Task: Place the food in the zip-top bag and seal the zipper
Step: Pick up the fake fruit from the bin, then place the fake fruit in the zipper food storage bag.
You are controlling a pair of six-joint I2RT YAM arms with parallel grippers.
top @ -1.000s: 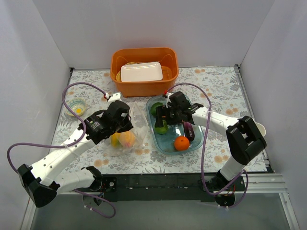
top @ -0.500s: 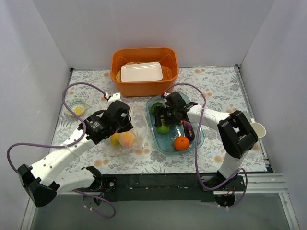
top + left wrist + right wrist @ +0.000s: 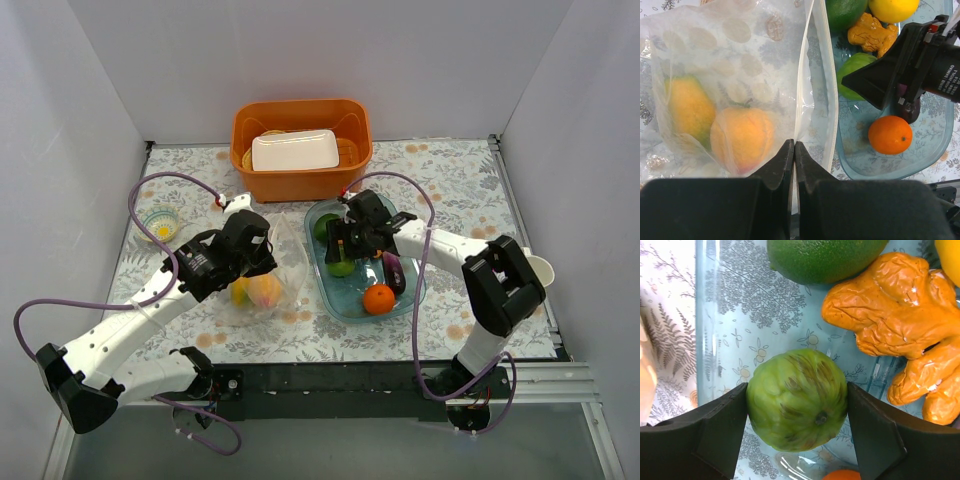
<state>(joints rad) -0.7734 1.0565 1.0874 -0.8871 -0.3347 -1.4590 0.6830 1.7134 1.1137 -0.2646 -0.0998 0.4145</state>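
The clear zip-top bag (image 3: 735,60) lies left of the blue tray (image 3: 935,145), holding a yellow-green mango (image 3: 687,107) and an orange-yellow fruit (image 3: 742,140). My left gripper (image 3: 794,146) is shut on the whitish zipper strip (image 3: 801,90) at the bag's mouth; it also shows in the top view (image 3: 270,262). My right gripper (image 3: 796,390) is in the tray, and its fingers touch both sides of a light green fruit (image 3: 797,399). The same gripper (image 3: 340,258) shows in the top view. An orange (image 3: 378,298), a purple eggplant (image 3: 394,272), a dark green fruit (image 3: 822,257), orange ginger (image 3: 890,315) and a yellow citrus (image 3: 892,7) lie in the tray.
An orange basket (image 3: 300,175) with a white tray (image 3: 293,150) stands at the back. A small bowl (image 3: 160,222) sits at the far left and a cup (image 3: 540,268) at the right edge. White walls close in three sides.
My right arm's elbow has swung slightly while its gripper stays at the light green fruit in the tray. My left arm and the bag have not moved.
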